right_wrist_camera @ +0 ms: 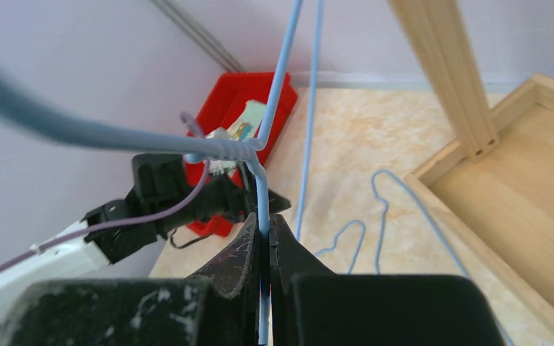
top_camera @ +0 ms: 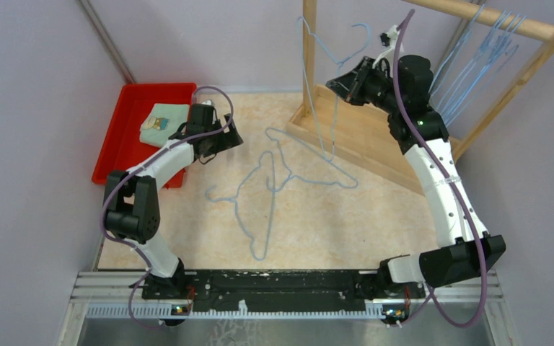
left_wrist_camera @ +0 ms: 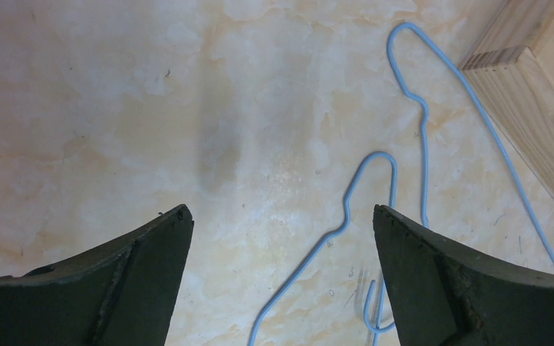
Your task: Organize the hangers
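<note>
Right hand (right_wrist_camera: 265,232) clenched on thin light-blue wire hanger (right_wrist_camera: 260,184); left hand (left_wrist_camera: 281,213) spread wide over marbled tabletop (left_wrist_camera: 79,108).

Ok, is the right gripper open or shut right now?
Shut: the right gripper is clamped on a hanger, its wire neck pinched between the fingers.

No readable text or labels.

I count one hanger (right_wrist_camera: 220,148) pinched in my right pincer (right_wrist_camera: 265,227). Under my left pincer (left_wrist_camera: 281,210), two hooks show among the overlapping hangers (left_wrist_camera: 425,173) on the desk (top_camera: 187,231). Behind my right pincer is one rack (top_camera: 505,21), its bunch of hangers (top_camera: 469,72) too tight to count. Beside my left pincer are one red tray (top_camera: 133,101) and one folded cloth (top_camera: 164,122).
</note>
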`<state>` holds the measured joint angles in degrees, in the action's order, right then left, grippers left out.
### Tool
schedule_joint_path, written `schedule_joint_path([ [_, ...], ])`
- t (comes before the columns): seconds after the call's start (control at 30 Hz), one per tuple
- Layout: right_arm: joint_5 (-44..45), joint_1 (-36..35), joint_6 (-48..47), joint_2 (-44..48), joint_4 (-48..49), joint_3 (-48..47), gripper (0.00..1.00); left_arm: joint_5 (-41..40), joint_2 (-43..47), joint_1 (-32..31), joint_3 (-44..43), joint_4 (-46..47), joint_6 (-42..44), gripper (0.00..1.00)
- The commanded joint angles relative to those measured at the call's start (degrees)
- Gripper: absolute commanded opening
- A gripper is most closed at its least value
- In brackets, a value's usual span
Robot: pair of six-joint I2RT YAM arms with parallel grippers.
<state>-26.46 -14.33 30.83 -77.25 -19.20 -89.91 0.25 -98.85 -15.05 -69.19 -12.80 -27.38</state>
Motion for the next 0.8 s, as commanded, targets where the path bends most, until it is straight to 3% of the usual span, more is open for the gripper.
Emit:
schedule_joint_path([
  [0.0, 2.7, 1.8, 2.0, 2.2, 0.7, -1.1, 0.0, 1.0, 2.1, 0.4, 1.8, 0.7, 0.8, 1.0],
  [0.17, -3.3, 1.8, 5.0, 5.3, -0.9, 0.6, 0.0, 1.2, 1.9, 0.9, 3.5, 1.2, 1.1, 1.0],
  [0.37, -8.9, 1.8, 0.8, 9.0, -9.2, -1.9, 0.0, 2.6, 1.7, 1.0, 4.4, 1.9, 0.4, 1.0],
  [0.47, -5.2, 1.8, -2.0, 10.5, -14.2, -4.2, 0.0, 2.9, 1.6, 1.0, 4.3, 1.9, 0.0, 1.0],
  [0.63, 9.8, 1.8, -5.6, 12.0, -23.1, -8.7, 0.0, 3.6, 1.3, 1.0, 3.2, 1.3, -0.1, 1.0],
  [0.77, 13.1, 1.8, -7.4, 10.7, -29.4, -14.2, 0.0, 3.6, 1.7, 0.9, 2.8, 0.8, 0.1, 1.0],
])
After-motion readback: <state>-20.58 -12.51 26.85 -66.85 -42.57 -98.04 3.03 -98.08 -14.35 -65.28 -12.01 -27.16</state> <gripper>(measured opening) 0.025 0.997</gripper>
